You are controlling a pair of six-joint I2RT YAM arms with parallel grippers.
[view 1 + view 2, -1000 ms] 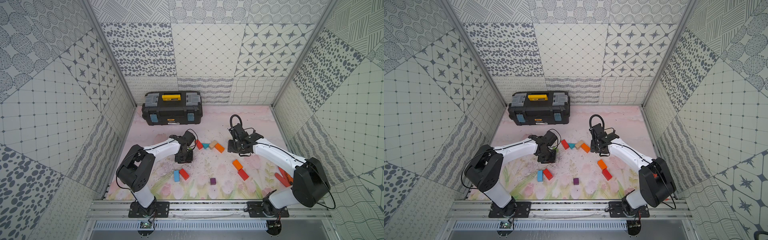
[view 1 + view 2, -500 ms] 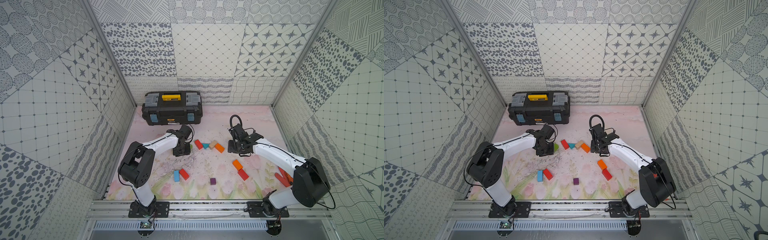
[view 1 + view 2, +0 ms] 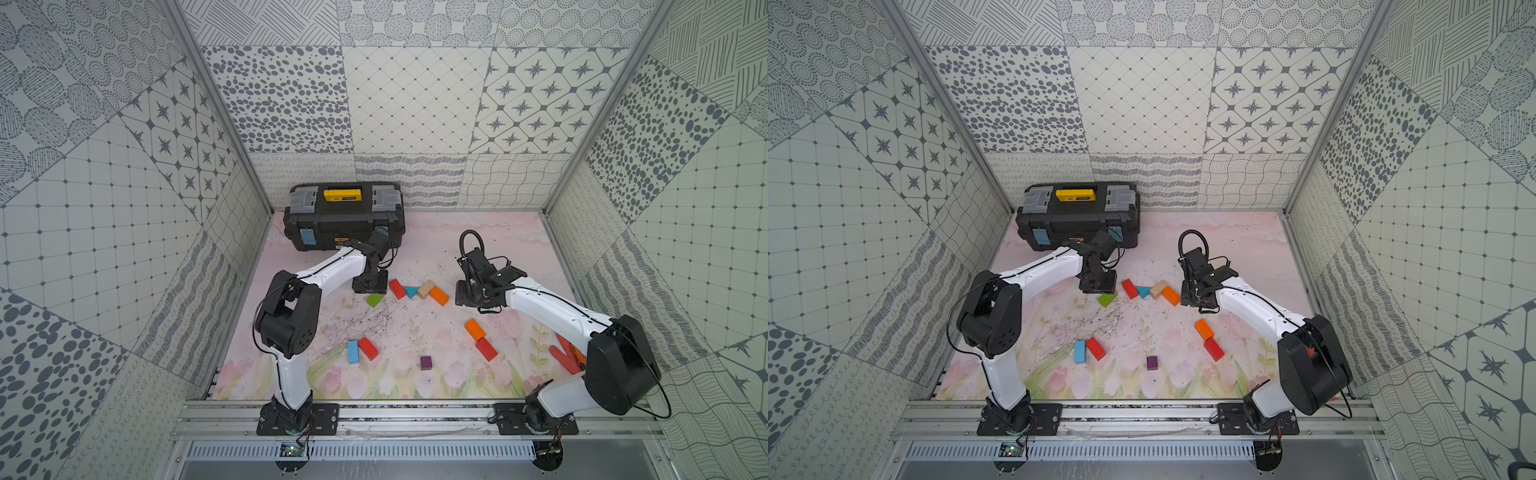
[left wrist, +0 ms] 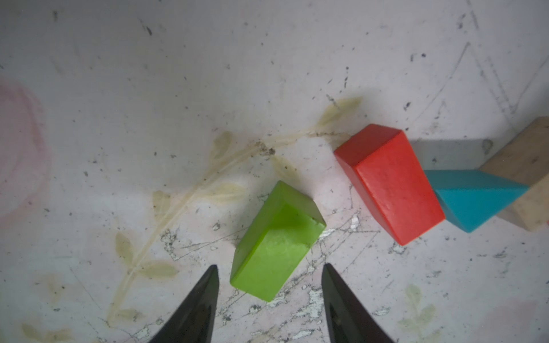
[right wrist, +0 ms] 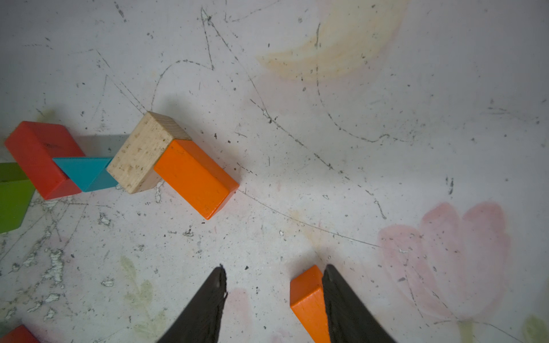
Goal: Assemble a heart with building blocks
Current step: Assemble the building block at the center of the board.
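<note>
The left fingers (image 4: pixel 196 311) stand apart, the green brick's (image 4: pixel 276 246) near end lying loose on the desk (image 4: pixel 118 89) between their tips, near the row of red brick (image 4: pixel 392 184), teal triangle (image 4: pixel 475 199) and plain-wood brick (image 5: pixel 142 154). The right fingers (image 5: pixel 205 306) gape over bare desk, one partly hiding an orange brick (image 5: pixel 307 300). Only the top views show the purple cube (image 3: pixel 425 362) and black toolbox (image 3: pixel 345 220).

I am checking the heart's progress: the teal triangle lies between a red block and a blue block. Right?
No. The right wrist view shows the teal triangle between a red block and a plain-wood block, not a blue one.
</note>
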